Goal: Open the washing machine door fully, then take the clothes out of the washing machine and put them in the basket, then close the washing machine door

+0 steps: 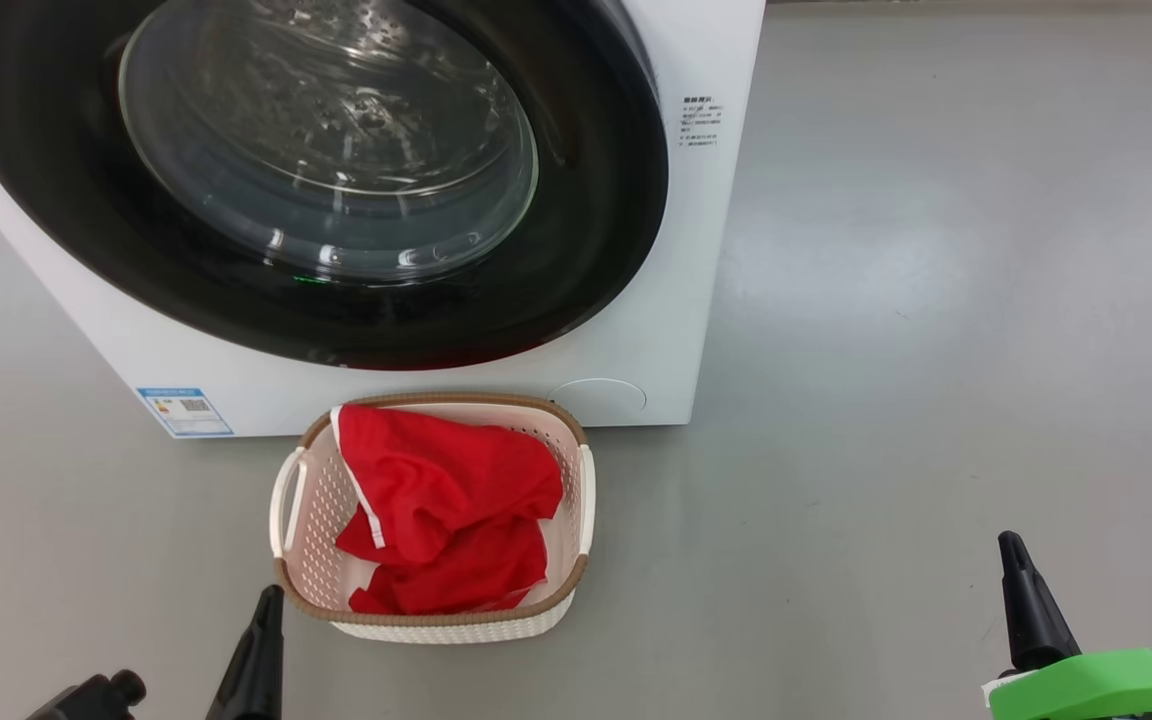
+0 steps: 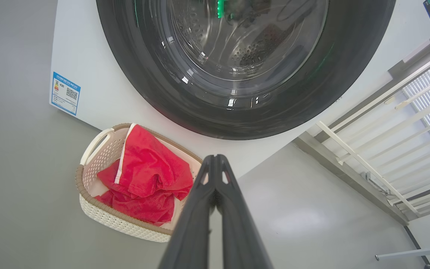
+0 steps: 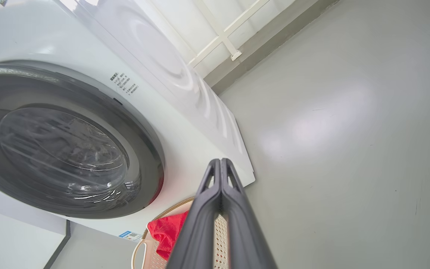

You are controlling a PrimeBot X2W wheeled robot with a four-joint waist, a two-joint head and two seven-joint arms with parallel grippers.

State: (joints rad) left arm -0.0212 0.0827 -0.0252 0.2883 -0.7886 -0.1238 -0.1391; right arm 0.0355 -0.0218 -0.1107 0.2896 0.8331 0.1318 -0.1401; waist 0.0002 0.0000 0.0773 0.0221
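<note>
A: Where are the clothes [image 1: 446, 510]?

B: In the basket [image 1: 456, 630]. They make a red heap with a thin white trim line, piled toward its right side and near end. Some of the cream inside shows on the left.

A: And the basket?

B: It stands on the grey floor [image 1: 936, 300] just in front of the washer [image 1: 681, 300], below the door [image 1: 316, 180]. Its far rim comes close to the washer's base. Whether they touch, I cannot tell.

A: How does the door stand?

B: It lies flush against the white front, so it looks shut. The steel drum [image 1: 371, 110] shows through the glass bowl.

A: And the left hand [image 2: 215, 158]?

B: Its fingers are pressed together at the tips, with nothing between them. In the head view its dark finger points up just beside the basket's near left corner. I cannot tell whether it makes contact.

A: And the right hand [image 3: 220, 160]?

B: It is closed too, tips meeting, and holds nothing. It is well off to the right of the basket, above the floor, with a green part [image 1: 1096, 685] at its base.

A: Anything else around?

B: A blue label [image 1: 184, 411] sits at the lower left of the washer's front. A round flap [image 1: 598, 397] sits at the lower right, just behind the basket. The left wrist view also shows a white railing [image 2: 353, 155] beside the washer.
</note>
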